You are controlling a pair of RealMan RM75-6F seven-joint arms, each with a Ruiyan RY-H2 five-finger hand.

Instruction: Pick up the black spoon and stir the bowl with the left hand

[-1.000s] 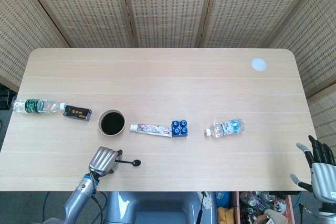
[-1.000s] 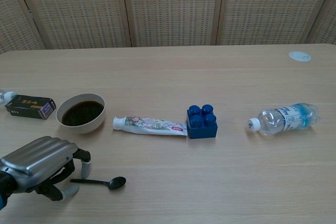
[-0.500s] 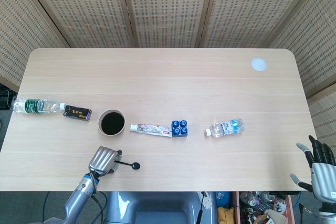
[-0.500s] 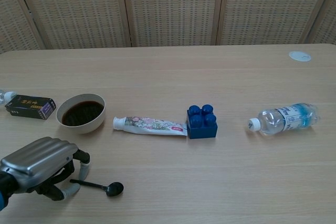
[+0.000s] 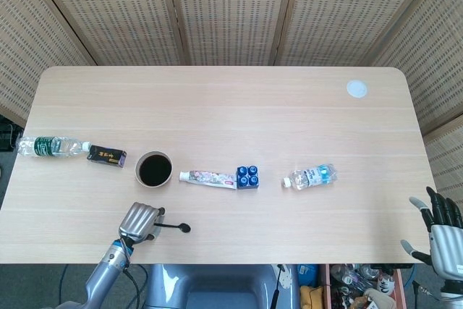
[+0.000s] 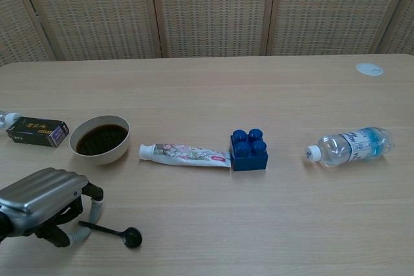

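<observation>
The black spoon lies low over the table near its front edge, bowl end pointing right. My left hand curls over the handle's left end and pinches it between its fingertips. A white bowl of dark liquid stands just beyond the hand, slightly to its right. My right hand hangs off the table's front right corner with fingers spread and nothing in it; the chest view does not show it.
Right of the bowl lie a toothpaste tube, a blue block and a small water bottle. A black box and a green-labelled bottle lie left. A white disc sits far right.
My left hand has moved slightly left, and the spoon has shifted with it, its bowl end moving left and nearer the edge. The right hand has not moved.
</observation>
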